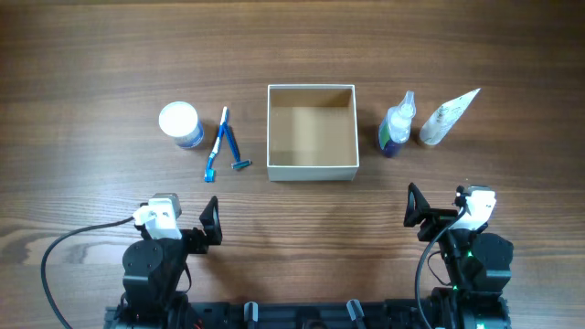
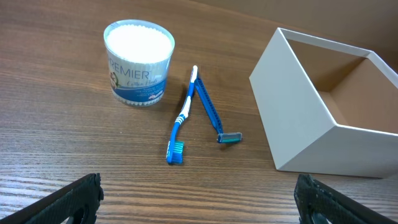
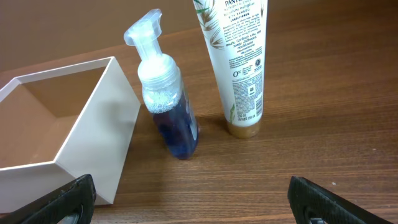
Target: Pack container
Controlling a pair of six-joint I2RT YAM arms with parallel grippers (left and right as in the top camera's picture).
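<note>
**Nothing packed yet: container empty, both arms parked**

From my station I judge this to be the very start. The container sits in the middle of the wooden table, open side up, and its brown cardboard floor is bare in all three views.

Everything that could go in lies outside it. To its left are a round tub of cotton swabs, a blue-and-white toothbrush and a blue razor. The two handles meet at the far end and splay apart toward me. To its right are a clear pump bottle with blue liquid, just beside the wall, and a white squeeze tube next to that.

The left gripper is spread wide with nothing between its fingers, and it hangs near my edge of the table, well short of the toothbrush. The right gripper is likewise wide apart and empty, short of the bottle.

So five items remain, as I read it, with none done. Neither arm has committed to a first pick.
</note>
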